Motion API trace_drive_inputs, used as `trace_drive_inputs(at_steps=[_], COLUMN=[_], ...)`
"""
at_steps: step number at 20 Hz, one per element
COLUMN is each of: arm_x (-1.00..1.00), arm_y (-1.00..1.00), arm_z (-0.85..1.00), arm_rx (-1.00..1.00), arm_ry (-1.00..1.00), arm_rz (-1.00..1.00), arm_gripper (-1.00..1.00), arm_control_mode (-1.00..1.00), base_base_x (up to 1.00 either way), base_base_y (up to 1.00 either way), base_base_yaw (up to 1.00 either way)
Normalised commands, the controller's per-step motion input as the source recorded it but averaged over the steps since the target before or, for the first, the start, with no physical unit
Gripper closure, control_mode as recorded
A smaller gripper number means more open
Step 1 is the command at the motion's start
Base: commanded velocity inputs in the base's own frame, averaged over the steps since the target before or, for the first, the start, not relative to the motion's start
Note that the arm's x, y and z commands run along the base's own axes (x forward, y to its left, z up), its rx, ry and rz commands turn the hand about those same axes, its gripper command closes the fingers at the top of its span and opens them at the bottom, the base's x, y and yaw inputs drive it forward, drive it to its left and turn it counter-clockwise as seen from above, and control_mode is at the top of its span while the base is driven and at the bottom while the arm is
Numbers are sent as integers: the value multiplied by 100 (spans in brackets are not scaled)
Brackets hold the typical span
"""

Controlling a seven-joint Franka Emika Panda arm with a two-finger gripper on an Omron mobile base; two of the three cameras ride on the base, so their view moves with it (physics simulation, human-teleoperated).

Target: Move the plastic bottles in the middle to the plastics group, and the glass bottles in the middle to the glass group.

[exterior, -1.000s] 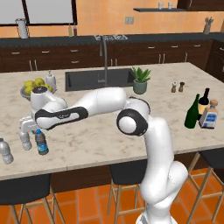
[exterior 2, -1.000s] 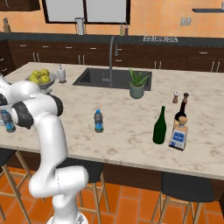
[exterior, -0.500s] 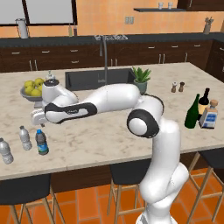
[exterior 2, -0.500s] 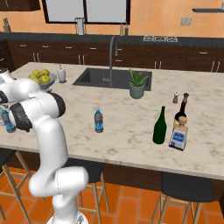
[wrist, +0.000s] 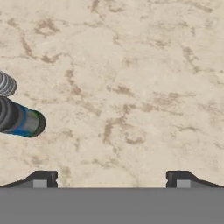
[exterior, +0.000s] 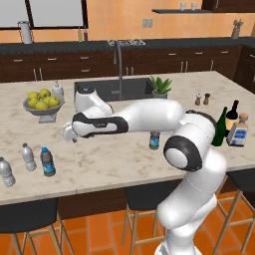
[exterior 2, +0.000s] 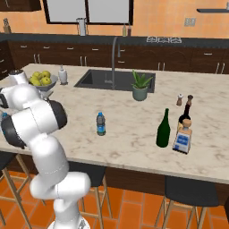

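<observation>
Left base view: the hand (exterior: 69, 133), fingers spread and empty, hangs at centre-left above the counter (exterior: 99, 164). The remaining blue-capped plastic bottle (exterior: 155, 140) stands upright right of centre, well apart from it, behind the forearm.

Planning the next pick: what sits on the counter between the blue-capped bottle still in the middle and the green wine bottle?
Nothing. In the right base view, bare marble runs from the blue-capped bottle to the green wine bottle; the potted plant stands farther back.
</observation>
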Motion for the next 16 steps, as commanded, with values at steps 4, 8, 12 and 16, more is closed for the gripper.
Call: trace_drive_inputs(at_steps=[4, 8, 12, 16], arm_x=[-23, -21, -19, -16], arm_y=[-100, -100, -100, -100], arm_z=[30, 32, 25, 18], arm_rx=[0, 3, 0, 0], arm_ry=[1, 0, 0, 0], arm_rz=[0, 0, 0, -1], arm_gripper=[-100, -100, -100, -100], arm_control_mode=[-100, -100, -100, -100], base_base_x=[0, 0, 0, 0], base_base_y=[0, 0, 0, 0], base_base_yaw=[0, 0, 0, 0])
